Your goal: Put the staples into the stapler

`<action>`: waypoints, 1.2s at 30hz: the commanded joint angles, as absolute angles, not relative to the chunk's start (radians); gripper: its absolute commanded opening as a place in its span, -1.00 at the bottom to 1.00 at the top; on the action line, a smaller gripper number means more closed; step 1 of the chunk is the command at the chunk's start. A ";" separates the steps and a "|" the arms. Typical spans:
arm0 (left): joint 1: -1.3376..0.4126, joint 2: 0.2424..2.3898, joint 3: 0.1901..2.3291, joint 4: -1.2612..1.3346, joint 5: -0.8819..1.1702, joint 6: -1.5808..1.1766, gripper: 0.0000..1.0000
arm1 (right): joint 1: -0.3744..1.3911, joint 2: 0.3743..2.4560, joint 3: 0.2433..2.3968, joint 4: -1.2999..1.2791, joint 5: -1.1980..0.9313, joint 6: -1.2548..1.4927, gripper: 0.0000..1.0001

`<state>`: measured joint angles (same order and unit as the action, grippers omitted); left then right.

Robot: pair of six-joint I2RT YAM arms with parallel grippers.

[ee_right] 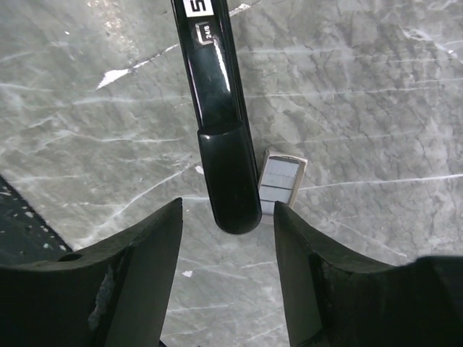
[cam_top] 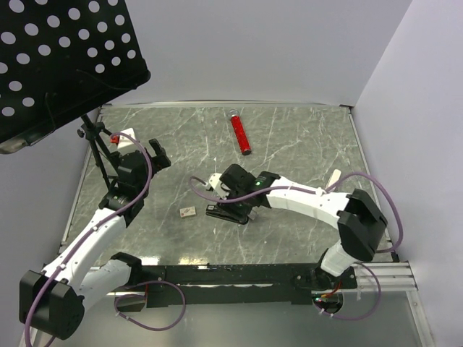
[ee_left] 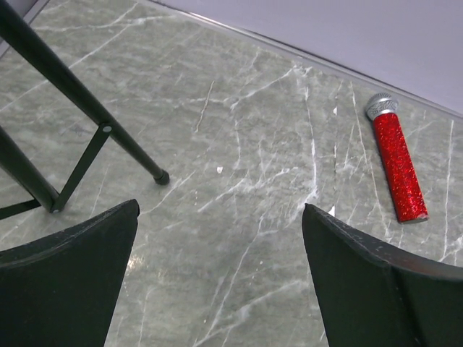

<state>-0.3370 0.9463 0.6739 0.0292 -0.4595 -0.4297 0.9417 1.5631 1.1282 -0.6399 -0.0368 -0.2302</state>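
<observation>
right gripper (ee_right: 226, 217) spread, straddling stapler (ee_right: 221, 123) end, pinching nothing | stapler axis 12–6 in wrist view, rounded end at 6 between jaws | staples (ee_right: 281, 181) just beside it at 3, possibly touching | left gripper (ee_left: 217, 246) spread, empty, well apart | right arm nearer

top view, centre: stapler (cam_top: 226, 212) flat on surface (cam_top: 304, 144) | just left, apart: small box piece (cam_top: 187, 212) | upper centre, well behind: tube (cam_top: 240, 133) | upper left: stand (cam_top: 92, 141) | right wrist view, centre: staples (ee_right: 280, 181) just right of stapler's near end; that end between fingers of right tool (ee_right: 228, 217)
</observation>
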 commanded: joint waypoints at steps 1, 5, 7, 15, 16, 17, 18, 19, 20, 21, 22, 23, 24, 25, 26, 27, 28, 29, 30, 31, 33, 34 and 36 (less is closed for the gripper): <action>-0.336 0.931 0.673 0.103 -0.445 -0.402 0.99 | 0.965 1.624 1.204 -0.695 0.051 -0.281 0.15; -0.342 0.927 0.670 0.110 -0.446 -0.396 0.99 | 0.979 1.661 1.224 -0.704 0.061 -0.293 -0.06; -0.344 0.925 0.669 0.112 -0.448 -0.394 0.99 | 0.982 1.675 1.229 -0.710 0.054 -0.299 -0.20; -0.347 0.922 0.666 0.115 -0.448 -0.390 0.99 | 1.008 1.710 1.232 -0.727 0.006 -0.259 -0.66; -0.347 0.922 0.666 0.117 -0.448 -0.388 0.99 | 1.012 1.712 1.226 -0.724 -0.024 -0.253 -0.67; -0.347 0.923 0.666 0.117 -0.448 -0.390 0.99 | 1.012 1.721 1.223 -0.719 -0.038 -0.242 -0.68; -0.347 0.925 0.666 0.118 -0.445 -0.390 0.99 | 1.014 1.729 1.218 -0.718 -0.044 -0.238 -0.69; -0.347 0.925 0.666 0.117 -0.445 -0.390 0.99 | 1.015 1.736 1.206 -0.716 -0.049 -0.232 -0.69; -0.347 0.925 0.666 0.118 -0.445 -0.388 0.99 | 1.015 1.755 1.198 -0.713 -0.057 -0.224 -0.70; -0.347 0.927 0.666 0.118 -0.445 -0.390 0.99 | 1.017 1.766 1.190 -0.712 -0.060 -0.219 -0.70; -0.347 0.925 0.664 0.118 -0.445 -0.388 0.99 | 1.017 1.778 1.178 -0.712 -0.066 -0.215 -0.70; -0.348 0.927 0.664 0.117 -0.446 -0.388 0.99 | 1.017 1.801 1.172 -0.716 -0.074 -0.204 -0.71; -0.348 0.927 0.664 0.118 -0.448 -0.388 0.99 | 1.019 1.812 1.166 -0.716 -0.093 -0.199 -0.71; -0.348 0.927 0.664 0.120 -0.446 -0.388 0.99 | 1.019 1.821 1.161 -0.722 -0.106 -0.195 -0.71; -0.348 0.928 0.664 0.120 -0.445 -0.387 0.99 | 1.020 1.841 1.158 -0.726 -0.118 -0.181 -0.71; -0.350 0.931 0.663 0.120 -0.443 -0.390 0.99 | 1.025 1.851 1.158 -0.732 -0.133 -0.172 -0.71; -0.350 0.931 0.663 0.120 -0.439 -0.390 0.99 | 1.026 1.859 1.154 -0.733 -0.136 -0.164 -0.72; -0.353 0.933 0.664 0.118 -0.436 -0.391 0.99 | 1.035 1.877 1.154 -0.733 -0.138 -0.150 -0.73; -0.354 0.934 0.663 0.121 -0.434 -0.391 0.99 | 1.042 1.887 1.149 -0.733 -0.138 -0.144 -0.73; -0.354 0.934 0.663 0.120 -0.434 -0.390 0.99 | 1.048 1.896 1.144 -0.733 -0.130 -0.138 -0.73; -0.356 0.937 0.664 0.120 -0.440 -0.390 0.99 | 1.061 1.911 1.140 -0.735 -0.115 -0.124 -0.75; -0.356 0.939 0.664 0.120 -0.442 -0.388 0.99 | 1.063 1.910 1.143 -0.739 -0.101 -0.121 -0.76; -0.356 0.937 0.663 0.118 -0.448 -0.387 0.99 | 1.063 1.887 1.160 -0.758 -0.100 -0.120 -0.77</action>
